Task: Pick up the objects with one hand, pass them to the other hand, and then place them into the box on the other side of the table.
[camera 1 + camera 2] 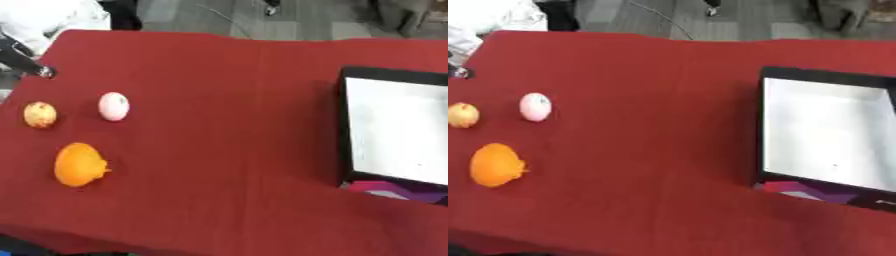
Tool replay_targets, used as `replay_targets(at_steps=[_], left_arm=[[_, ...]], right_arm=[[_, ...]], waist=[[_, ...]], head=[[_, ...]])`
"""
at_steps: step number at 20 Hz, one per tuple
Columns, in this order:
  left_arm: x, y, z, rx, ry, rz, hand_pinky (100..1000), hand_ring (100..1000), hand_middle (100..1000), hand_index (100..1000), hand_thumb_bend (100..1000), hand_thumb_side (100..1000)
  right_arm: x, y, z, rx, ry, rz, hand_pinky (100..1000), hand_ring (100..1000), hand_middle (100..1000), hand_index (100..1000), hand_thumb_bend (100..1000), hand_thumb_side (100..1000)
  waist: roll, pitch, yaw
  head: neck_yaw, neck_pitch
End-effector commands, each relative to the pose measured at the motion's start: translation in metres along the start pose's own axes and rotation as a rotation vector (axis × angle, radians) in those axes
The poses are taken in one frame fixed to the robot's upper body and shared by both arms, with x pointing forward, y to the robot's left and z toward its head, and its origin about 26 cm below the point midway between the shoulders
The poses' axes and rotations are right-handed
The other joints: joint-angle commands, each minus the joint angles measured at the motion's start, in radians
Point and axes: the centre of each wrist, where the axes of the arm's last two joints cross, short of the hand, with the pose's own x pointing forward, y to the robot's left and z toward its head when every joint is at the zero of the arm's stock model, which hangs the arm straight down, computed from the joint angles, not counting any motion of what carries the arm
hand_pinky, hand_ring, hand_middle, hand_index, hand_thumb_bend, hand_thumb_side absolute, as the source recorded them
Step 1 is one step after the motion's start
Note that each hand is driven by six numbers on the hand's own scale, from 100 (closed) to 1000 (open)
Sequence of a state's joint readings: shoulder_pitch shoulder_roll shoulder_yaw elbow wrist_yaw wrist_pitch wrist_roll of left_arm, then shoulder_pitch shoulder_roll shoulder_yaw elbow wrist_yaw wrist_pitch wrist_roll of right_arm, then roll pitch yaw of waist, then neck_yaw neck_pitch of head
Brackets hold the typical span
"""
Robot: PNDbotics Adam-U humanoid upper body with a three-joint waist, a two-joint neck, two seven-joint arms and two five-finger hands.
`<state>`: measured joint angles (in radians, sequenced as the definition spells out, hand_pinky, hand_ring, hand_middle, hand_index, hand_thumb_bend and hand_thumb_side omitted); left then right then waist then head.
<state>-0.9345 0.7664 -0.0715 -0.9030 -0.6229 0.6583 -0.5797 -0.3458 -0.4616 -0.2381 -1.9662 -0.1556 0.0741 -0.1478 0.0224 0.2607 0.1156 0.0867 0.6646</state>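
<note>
- Nearest the camera lies an orange fruit-shaped object [79, 165] with a small nub on its side, on the bench's left half.
- Beyond it sit a small yellow, reddish-mottled fruit [39, 114] and a pale pink ball [114, 106], side by side but apart.
- Only a dark arm part [24, 61] shows at the upper left edge; it belongs to the robot's left hand. The right hand does not show; the left is above the bench and just beyond the yellow fruit, but the state of its fingers cannot be told.
- All 3 objects lie free and the black-walled, white-floored box [773, 125] on the right holds nothing, so I judge no pick has begun.
- Next: the left hand must come down over 1 object, probably.
- Red cloth [227, 125] covers the bench; grey floor lies beyond.
</note>
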Motion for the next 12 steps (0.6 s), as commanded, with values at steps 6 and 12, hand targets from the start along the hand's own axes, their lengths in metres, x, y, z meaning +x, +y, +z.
replay_targets(at_steps=[6,12], left_arm=[[-0.0033,0.0107,0.0004,-0.096,0.177,-0.053,959,881,820,857,432,100],[-0.0041,0.0079,-0.0021,-0.106,0.215,-0.103,942,879,819,860,418,100]], right_arm=[[0.0077,-0.0038,-0.0048,0.016,-0.031,0.029,942,1000,759,964,100,588],[0.0079,-0.0033,-0.005,0.019,-0.032,0.027,942,1000,758,965,100,588]], waist=[[0.002,-0.017,0.001],[0.001,-0.015,-0.001]], head=[[-0.009,-0.016],[-0.019,-0.016]])
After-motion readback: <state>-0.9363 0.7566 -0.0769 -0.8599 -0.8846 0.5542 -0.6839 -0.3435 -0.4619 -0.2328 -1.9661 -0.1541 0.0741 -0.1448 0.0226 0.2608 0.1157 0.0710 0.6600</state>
